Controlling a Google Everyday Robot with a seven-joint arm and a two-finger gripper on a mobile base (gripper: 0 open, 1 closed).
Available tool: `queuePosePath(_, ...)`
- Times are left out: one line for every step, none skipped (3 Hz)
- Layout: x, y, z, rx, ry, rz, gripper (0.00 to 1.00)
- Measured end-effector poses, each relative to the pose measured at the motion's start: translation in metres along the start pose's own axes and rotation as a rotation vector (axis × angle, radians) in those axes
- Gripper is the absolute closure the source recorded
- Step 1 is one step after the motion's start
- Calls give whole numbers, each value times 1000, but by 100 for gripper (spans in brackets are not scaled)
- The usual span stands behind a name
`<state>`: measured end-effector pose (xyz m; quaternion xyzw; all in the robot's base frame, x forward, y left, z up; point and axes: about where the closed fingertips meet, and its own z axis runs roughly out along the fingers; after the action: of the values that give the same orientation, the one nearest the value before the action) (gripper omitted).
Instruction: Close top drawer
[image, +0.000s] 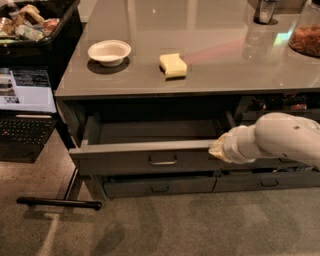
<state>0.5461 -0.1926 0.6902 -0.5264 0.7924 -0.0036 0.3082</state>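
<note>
The top drawer (125, 156) is a wide dark grey drawer under the countertop, pulled out a short way, with a small metal handle (162, 161) at the centre of its front panel. Its inside shows as a narrow dark strip. My gripper (217, 149) is at the right end of the drawer front, pressed against the top edge of the panel, with the white arm (280, 139) reaching in from the right.
Two narrower grey drawers (160, 187) sit shut below. On the countertop (220, 75) are a white bowl (109, 51), a yellow sponge (173, 65) and a jar of snacks (306, 37). A laptop (25, 107) and a bin stand at left. A dark bar (59, 202) lies on the floor.
</note>
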Motion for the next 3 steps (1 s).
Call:
queuePosePath(-17, -13, 0, 83, -1, 37, 100)
queuePosePath(-22, -18, -8, 131, 0, 71, 100)
queuePosePath(-16, -18, -3, 89, -4, 127, 100)
